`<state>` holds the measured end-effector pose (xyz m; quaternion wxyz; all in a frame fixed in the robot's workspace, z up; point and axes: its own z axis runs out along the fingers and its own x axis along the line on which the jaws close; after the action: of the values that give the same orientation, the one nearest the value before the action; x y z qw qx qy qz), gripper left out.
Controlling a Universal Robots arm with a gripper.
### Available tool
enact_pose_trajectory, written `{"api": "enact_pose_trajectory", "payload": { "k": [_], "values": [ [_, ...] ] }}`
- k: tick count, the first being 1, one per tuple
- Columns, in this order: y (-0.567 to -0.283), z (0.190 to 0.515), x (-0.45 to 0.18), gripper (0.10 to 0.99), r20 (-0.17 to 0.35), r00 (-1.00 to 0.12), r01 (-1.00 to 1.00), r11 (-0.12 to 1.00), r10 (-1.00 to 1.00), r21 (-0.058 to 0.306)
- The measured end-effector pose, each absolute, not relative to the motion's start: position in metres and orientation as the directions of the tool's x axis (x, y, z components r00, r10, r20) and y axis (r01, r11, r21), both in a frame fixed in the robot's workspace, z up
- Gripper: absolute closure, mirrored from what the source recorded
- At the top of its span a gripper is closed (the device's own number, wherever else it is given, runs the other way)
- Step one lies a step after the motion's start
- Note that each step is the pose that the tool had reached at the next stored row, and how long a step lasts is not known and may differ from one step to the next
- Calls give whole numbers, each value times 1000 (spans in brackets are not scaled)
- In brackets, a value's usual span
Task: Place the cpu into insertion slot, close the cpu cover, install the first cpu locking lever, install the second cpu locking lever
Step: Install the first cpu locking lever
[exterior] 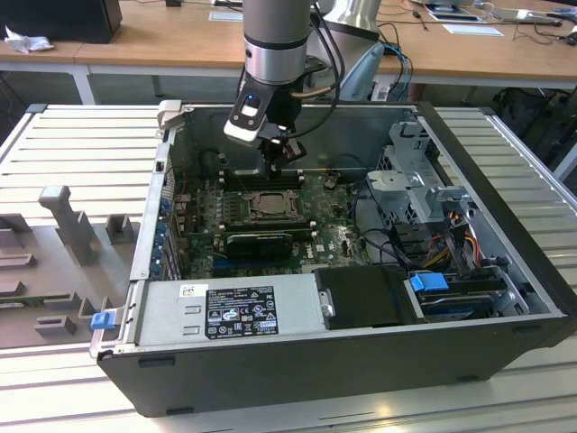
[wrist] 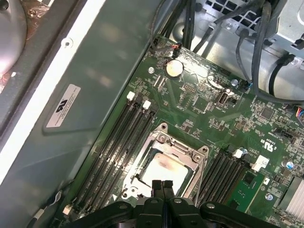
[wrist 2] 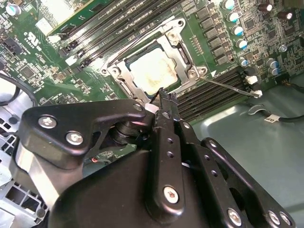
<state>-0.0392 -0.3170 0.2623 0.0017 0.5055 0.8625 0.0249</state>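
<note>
The open computer case [exterior: 361, 365] lies on its side on a ribbed grey metal counter [exterior: 72, 135]. Wooden-topped counters [exterior: 162, 41] with papers on them run behind it.

One insertion slot [exterior: 245, 212] sits on the green motherboard [exterior: 335, 239], and everything else is placed from it. The cpu [wrist 2: 153, 71] [wrist: 162, 165] lies flat inside the slot. The cpu cover [wrist 2: 191, 72] [wrist: 176, 148] is down around the cpu and frames it. In the second wrist view one thin metal lever [wrist 2: 232, 86] runs off from a corner of the cover, across the memory slots.

The hand [exterior: 281, 167] [wrist 2: 164, 95] [wrist: 162, 183] hangs just over the slot's edge. Its two fingers are pressed together with nothing between them.

Two banks of long black memory slots flank the slot, one on each side [wrist: 118, 142] [wrist: 223, 171]. One silver coin battery [wrist: 173, 69] lies further along the board from the slot, near the cables.

There are three printed labels. One is a grey sticker [wrist: 64, 108] on the case wall beyond the memory bank. The other two are a black one [exterior: 242, 311] and a small white one [exterior: 193, 290] on the grey power supply [exterior: 167, 316], which is on the near side of the slot in the exterior view. Small white lettering is scattered over the motherboard.

Two blue plastic clips show, one [exterior: 101, 318] at the power supply's outer end and one [exterior: 428, 281] by the drive bay. Grey fixtures [exterior: 68, 216] stand on the counter outside the case, well apart from the slot.
</note>
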Motion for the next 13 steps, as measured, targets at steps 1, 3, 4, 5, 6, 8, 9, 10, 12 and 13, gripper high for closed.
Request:
{"api": "enact_pose_trajectory", "payload": {
  "k": [1,3,4,5,6,8,9,10,12,13],
  "values": [
    [-317,262,-39,980,22,-491,871,490,871,45],
    [-317,262,-39,980,22,-496,868,495,868,45],
    [-317,262,-39,980,22,-499,866,497,867,45],
    [-317,262,-39,980,22,-501,865,499,865,45],
    [-317,262,-39,980,22,-504,863,503,863,45],
    [-317,262,-39,980,22,-509,860,508,860,45],
    [-317,262,-39,980,22,-514,858,512,858,45],
    [-317,262,-39,980,22,-518,855,517,855,45],
    [-317,262,-39,980,22,-530,848,529,848,45],
    [-317,262,-39,980,22,-533,846,531,846,45]
  ]
}}
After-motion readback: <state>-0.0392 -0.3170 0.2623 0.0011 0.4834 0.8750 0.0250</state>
